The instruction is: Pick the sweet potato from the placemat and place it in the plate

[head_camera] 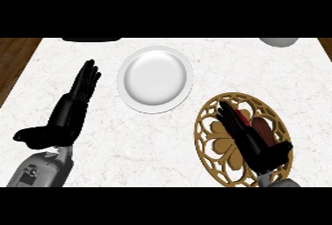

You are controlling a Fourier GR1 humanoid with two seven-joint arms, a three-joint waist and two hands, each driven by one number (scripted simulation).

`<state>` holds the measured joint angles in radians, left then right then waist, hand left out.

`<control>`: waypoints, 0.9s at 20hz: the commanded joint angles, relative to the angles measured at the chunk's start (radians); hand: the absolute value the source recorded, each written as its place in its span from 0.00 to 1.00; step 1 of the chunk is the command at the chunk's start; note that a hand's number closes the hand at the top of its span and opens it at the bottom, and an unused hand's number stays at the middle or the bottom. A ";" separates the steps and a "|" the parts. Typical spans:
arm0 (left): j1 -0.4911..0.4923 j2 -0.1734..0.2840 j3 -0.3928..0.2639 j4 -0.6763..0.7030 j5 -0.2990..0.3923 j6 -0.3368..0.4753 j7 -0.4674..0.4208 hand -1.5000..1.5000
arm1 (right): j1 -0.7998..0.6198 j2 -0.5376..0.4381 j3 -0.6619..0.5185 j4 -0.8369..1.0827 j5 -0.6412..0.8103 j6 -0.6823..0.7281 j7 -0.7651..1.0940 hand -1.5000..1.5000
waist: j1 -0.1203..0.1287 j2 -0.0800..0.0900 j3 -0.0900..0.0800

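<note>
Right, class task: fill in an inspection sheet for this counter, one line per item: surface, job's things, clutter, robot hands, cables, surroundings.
Surface: pale marble counter, wood showing at the left and right edges.
Job's things: white plate, bare; gold openwork placemat to its lower right; reddish sweet potato lying on the placemat.
Clutter: a dark thing and a grey thing cut off at the far edge.
Robot hands: left robot hand open, fingers straight, left of the plate; right robot hand over the placemat beside the sweet potato, fingers straight.
Cables: nothing seen.
Surroundings: nothing seen beyond the counter.
</note>
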<state>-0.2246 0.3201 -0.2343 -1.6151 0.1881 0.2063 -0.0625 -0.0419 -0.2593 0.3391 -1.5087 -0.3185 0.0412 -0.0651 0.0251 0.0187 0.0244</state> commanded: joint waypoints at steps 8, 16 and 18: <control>0.002 0.093 0.061 0.033 -0.019 -0.015 0.084 0.50 | -0.267 -0.269 0.043 -0.066 0.527 -0.069 -0.058 1.00 | -0.042 -0.058 -0.048; -0.046 0.136 0.131 0.009 0.043 -0.077 0.152 0.50 | 0.023 0.118 0.111 0.047 0.473 -0.384 -0.459 0.00 | -0.029 -0.016 -0.022; -0.050 0.140 0.148 0.023 0.043 -0.104 0.140 0.50 | 0.023 0.103 0.073 0.015 0.421 -0.335 -0.505 0.00 | -0.029 -0.019 -0.024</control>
<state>-0.2562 0.4470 -0.1162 -1.6002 0.2119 0.1395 0.0609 -0.0685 -0.2052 0.4350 -1.4881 0.1495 -0.2733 -0.4402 -0.0019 -0.0012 0.0007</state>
